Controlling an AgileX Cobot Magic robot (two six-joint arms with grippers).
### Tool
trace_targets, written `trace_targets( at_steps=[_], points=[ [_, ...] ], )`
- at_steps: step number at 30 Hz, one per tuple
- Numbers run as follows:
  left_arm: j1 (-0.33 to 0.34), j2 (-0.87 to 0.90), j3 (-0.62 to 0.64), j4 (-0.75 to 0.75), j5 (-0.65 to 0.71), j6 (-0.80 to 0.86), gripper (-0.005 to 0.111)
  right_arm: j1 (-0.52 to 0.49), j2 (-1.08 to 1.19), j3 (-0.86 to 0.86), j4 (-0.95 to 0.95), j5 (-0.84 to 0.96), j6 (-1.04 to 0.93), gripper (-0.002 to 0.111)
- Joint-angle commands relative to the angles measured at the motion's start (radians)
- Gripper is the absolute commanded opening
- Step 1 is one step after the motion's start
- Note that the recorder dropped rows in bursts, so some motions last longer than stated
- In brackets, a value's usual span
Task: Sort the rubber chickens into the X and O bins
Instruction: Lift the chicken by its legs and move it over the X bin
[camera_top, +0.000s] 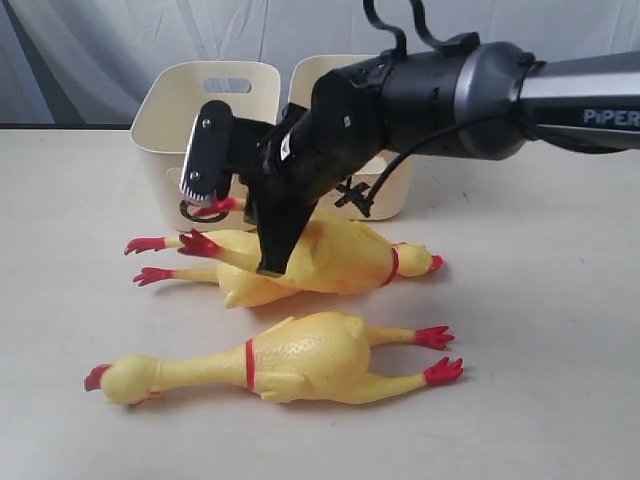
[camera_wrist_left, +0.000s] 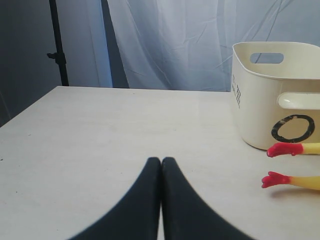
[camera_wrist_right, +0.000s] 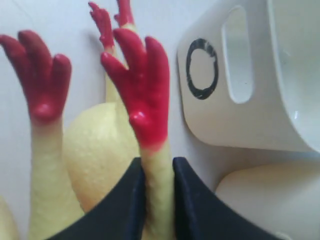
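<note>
The exterior and right wrist views show the right tool (camera_wrist_right: 158, 172) gripping a chicken leg (camera_wrist_right: 155, 152).

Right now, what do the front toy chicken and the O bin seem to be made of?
Front toy chicken: likely soft rubber or vinyl, matte yellow, bumpy skin. O bin: probably rigid plastic, smooth cream with slight sheen, moulded slot handle.

Lettering on the arm, marks on the bins
White "PiPER" lettering (camera_top: 610, 117) sits on the grey robot arm (camera_top: 560, 90). A black O (camera_wrist_left: 293, 128) marks the cream rounded plastic tub (camera_wrist_left: 257, 115); the neighbouring cream tub (camera_top: 395, 185) beside it shows a partly hidden black X (camera_top: 352, 196).
</note>
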Motion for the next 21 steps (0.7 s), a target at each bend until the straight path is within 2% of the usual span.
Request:
trace_targets(
  at_steps=[1, 9, 21],
  points=[
    [-0.006, -0.004, 0.005, 0.003, -0.001, -0.001, 0.000, -0.003, -0.077, -0.005, 0.054, -0.026, 0.000, -0.001],
    [-0.006, -0.004, 0.005, 0.003, -0.001, -0.001, 0.000, -0.003, -0.166, -0.005, 0.229, -0.256, 0.000, -0.001],
    [-0.006, -0.004, 0.005, 0.003, -0.001, -0.001, 0.000, -0.005, -0.115, -0.002, 0.348, -0.789, 0.000, -0.001]
  ],
)
